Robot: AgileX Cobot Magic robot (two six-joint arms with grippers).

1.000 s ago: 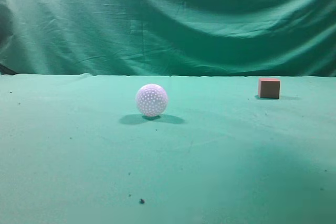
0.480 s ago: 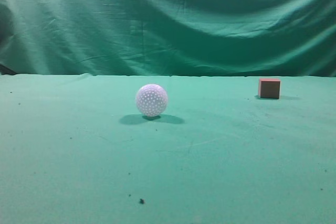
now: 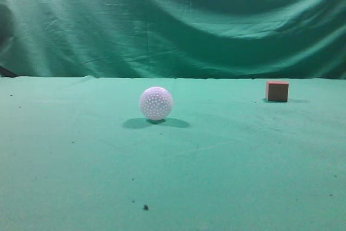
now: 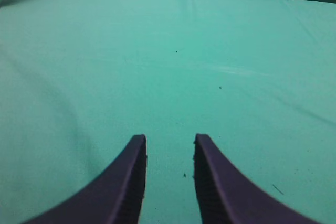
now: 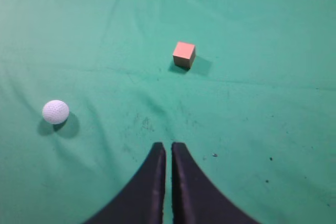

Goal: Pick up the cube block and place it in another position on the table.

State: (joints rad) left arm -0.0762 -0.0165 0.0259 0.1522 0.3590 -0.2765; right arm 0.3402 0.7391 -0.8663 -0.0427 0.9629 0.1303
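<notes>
Toward the tabletop's (image 3: pixel 81 177) far right, the cube block (image 3: pixel 277 91) is sitting untouched — well apart from the ball (image 3: pixel 156 103) — while the right gripper (image 5: pixel 168 153) is being held clenched above, the left gripper (image 4: pixel 169 148) parted.

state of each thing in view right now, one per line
cube block: resting flat on the table, not held, nothing touching it
ball: sitting on the table, apart from the cube block
left gripper: jaws open, empty
right gripper: jaws shut, empty, short of the cube block
</notes>
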